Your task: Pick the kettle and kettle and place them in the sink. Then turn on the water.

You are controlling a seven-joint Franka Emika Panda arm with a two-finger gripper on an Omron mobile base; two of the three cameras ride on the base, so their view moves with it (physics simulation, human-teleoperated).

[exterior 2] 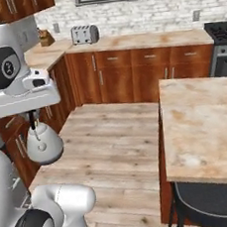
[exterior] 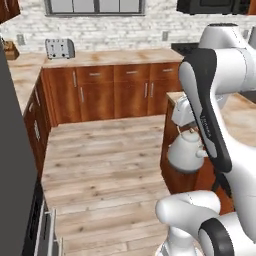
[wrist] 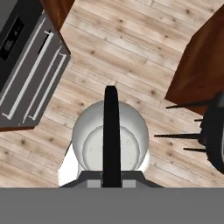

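A squat whitish-silver kettle [exterior: 184,154] [exterior 2: 44,143] with a black arched handle [wrist: 111,131] hangs in the air above the wooden floor. My gripper [exterior: 192,129] [exterior 2: 32,116] is shut on the top of that handle. In the hand view the kettle's round body [wrist: 89,142] lies straight below the hand, with floor planks around it. The kettle hangs beside the end of the island counter [exterior: 240,120]. The sink and the water are out of view.
The island counter [exterior 2: 201,125] stands to the right with a dark stool [exterior 2: 211,206] at its near side. A toaster [exterior: 60,48] sits on the back counter and a stove [exterior 2: 221,31] is at the back right. A grey appliance front [wrist: 26,65] stands on the left.
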